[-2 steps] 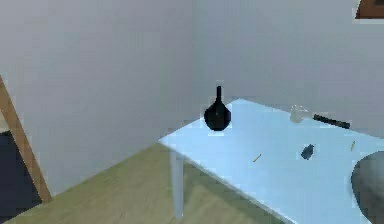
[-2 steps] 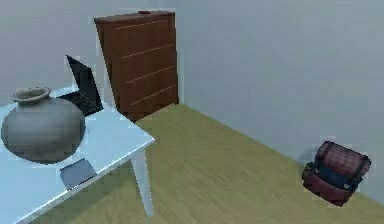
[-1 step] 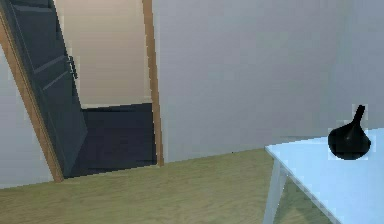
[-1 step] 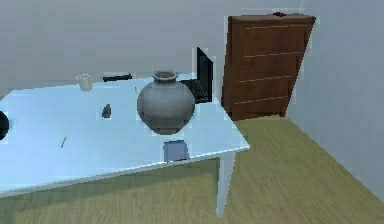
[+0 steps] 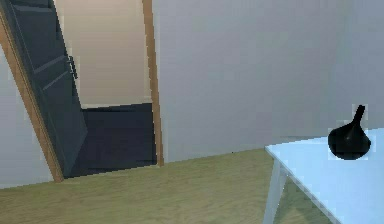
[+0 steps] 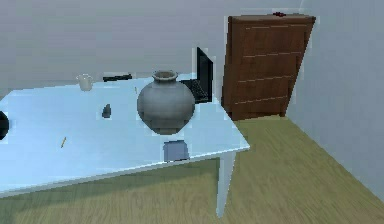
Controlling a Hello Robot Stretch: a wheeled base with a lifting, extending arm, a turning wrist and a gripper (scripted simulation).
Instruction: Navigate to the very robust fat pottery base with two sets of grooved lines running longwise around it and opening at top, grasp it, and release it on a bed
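Well, a fat grey pot point(image 6: 165, 103) with an open top sits on the pale bench point(image 6: 60, 160), its grooves unclear; the hand's state I cannot tell.

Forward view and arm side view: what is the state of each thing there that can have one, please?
door: open, swung wide
black vase: upright on the corner of the table
pot: upright on the table, mouth up
laptop: open, at the far edge of the table
dresser: drawers shut
cup: upright
flat dark thing: lying flat near the front edge of the table
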